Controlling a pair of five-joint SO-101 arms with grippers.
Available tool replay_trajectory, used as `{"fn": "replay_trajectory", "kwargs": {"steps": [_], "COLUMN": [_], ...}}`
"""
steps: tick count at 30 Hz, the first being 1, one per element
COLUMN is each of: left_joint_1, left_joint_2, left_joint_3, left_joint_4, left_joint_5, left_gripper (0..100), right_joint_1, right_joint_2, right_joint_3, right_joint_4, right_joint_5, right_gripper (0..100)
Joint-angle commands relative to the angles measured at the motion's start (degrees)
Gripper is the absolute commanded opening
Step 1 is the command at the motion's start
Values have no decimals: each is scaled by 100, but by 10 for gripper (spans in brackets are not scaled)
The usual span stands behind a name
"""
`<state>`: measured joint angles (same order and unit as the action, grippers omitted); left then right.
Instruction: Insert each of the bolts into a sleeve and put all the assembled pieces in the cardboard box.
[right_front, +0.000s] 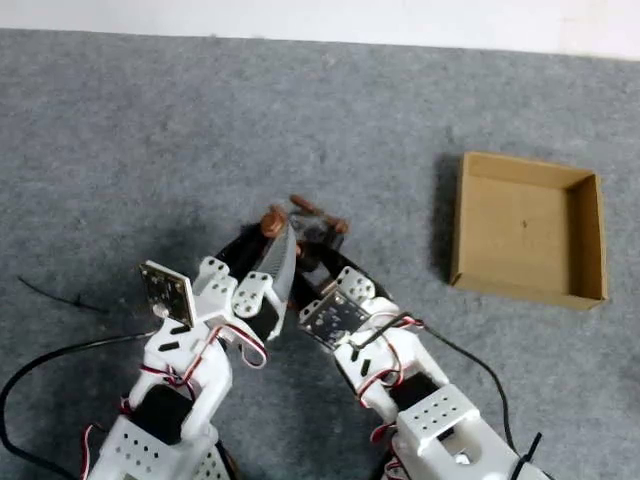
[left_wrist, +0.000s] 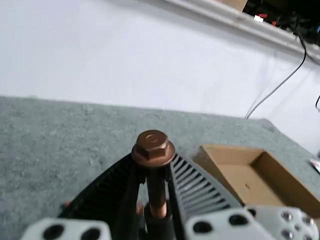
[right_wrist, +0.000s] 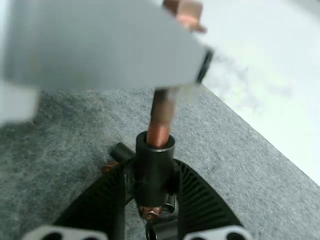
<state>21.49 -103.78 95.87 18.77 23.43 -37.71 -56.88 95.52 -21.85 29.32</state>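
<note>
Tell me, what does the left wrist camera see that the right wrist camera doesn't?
Left wrist view: the cardboard box, open, on the carpet beyond the left gripper. Right wrist view: the right gripper clamped round the black sleeve, with loose pieces lying below it. Both: the copper bolt, its shaft entering the sleeve.

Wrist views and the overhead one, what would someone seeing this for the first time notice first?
The copper bolt stands out: the left gripper is shut on it, and its shaft dips into the black sleeve clamped in the right gripper, above the middle of the grey carpet. The open cardboard box lies off on the right arm's side.
</note>
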Motion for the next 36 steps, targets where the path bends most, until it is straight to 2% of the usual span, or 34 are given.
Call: {"fn": "replay_trajectory", "kwargs": {"steps": [1, 13, 15, 20, 22, 24, 27, 36], "left_joint_1": [110, 101, 101, 101, 101, 75, -400, -2457], "left_joint_2": [-75, -75, -75, -75, -84, -92, -101, -101], "left_joint_3": [127, 127, 127, 127, 127, 127, 101, 13], "left_joint_4": [484, 633, 791, 1345, 1442, 1442, 1424, 404], "left_joint_5": [-18, -26, -26, 18, 35, 290, 624, 2303], "left_gripper": [6, 27, 98, 378, 437, 446, 443, 443], "right_joint_1": [-22, 40, 110, 119, 136, 136, 145, 681], "right_joint_2": [-136, -136, -136, -136, -136, -136, -136, -136], "right_joint_3": [242, 251, 251, 251, 251, 251, 251, 215], "right_joint_4": [-242, -233, -233, -224, -224, -224, -215, -233], "right_joint_5": [44, 44, 44, 44, 44, 44, 44, 44], "right_gripper": [3, 3, 3, 3, 3, 3, 3, 3]}}
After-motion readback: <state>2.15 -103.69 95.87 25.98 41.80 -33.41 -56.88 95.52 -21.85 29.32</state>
